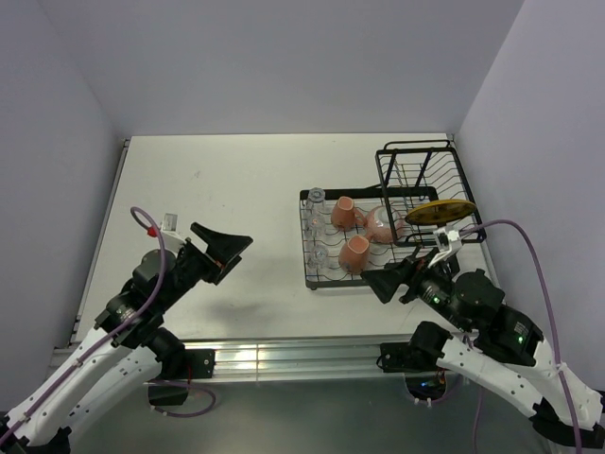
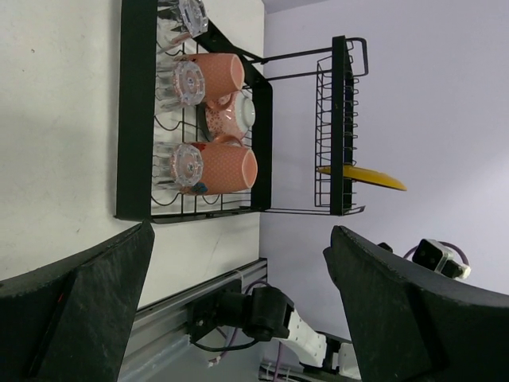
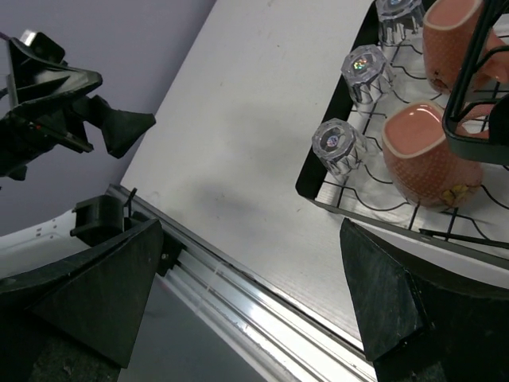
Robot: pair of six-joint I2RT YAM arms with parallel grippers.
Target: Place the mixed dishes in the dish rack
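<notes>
top glass (image 2: 191, 14) cut off by frame edge, pink bowl (image 2: 231, 115) partly hidden by mug (image 2: 215, 73)

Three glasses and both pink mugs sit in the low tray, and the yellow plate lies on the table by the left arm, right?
No. The yellow plate sits in the taller wire basket, not on the table, as the left wrist view shows. The glasses and mugs are in the low tray.

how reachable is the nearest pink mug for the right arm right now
Likely yes: the right gripper is open, empty and close to the low tray, and nothing stands between it and the nearest pink mug.
</notes>
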